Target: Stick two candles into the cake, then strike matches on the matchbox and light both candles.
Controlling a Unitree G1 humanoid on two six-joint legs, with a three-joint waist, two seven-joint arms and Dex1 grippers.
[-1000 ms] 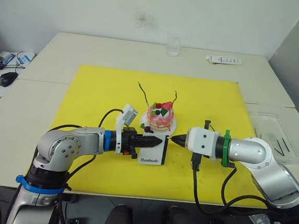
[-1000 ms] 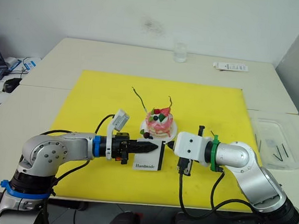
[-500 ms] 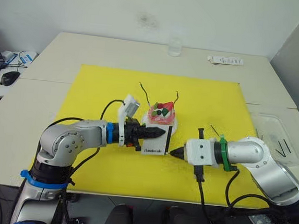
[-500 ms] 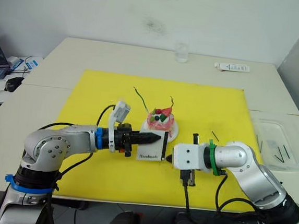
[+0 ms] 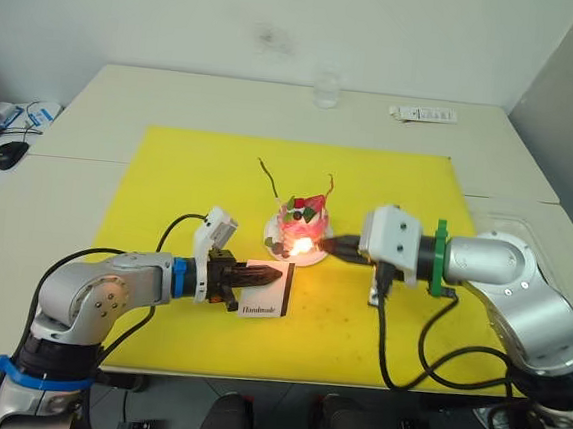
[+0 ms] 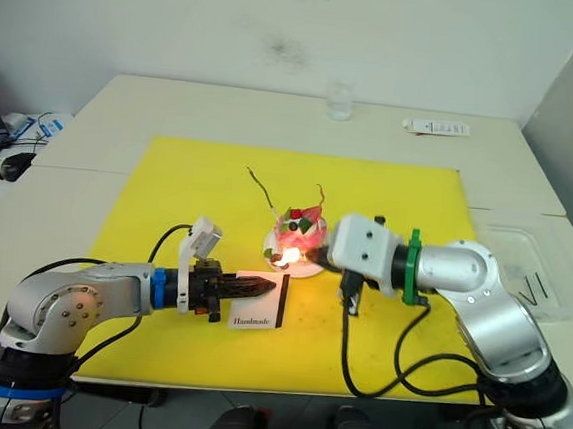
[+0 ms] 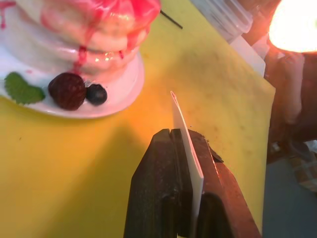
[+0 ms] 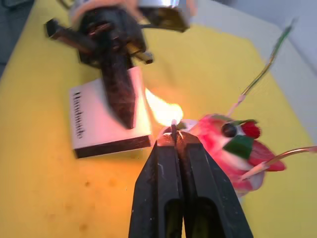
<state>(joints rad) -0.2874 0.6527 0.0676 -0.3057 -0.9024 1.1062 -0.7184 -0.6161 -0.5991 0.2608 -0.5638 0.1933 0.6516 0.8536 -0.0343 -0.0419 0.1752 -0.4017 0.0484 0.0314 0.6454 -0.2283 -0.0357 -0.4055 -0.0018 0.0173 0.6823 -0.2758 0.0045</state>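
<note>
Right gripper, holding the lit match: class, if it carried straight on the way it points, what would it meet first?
Most likely the cake: the right gripper points at its near side, with the match flame beside it. Exact depth is unclear.

Bare yellow mat left of cake (right gripper opposite).

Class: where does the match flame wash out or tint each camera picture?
Left eye view: the flame glows beside the cake. Right wrist view: it flares white-yellow above the match. Left wrist view: an overexposed orange patch fills one corner and tints the yellow mat.
</note>
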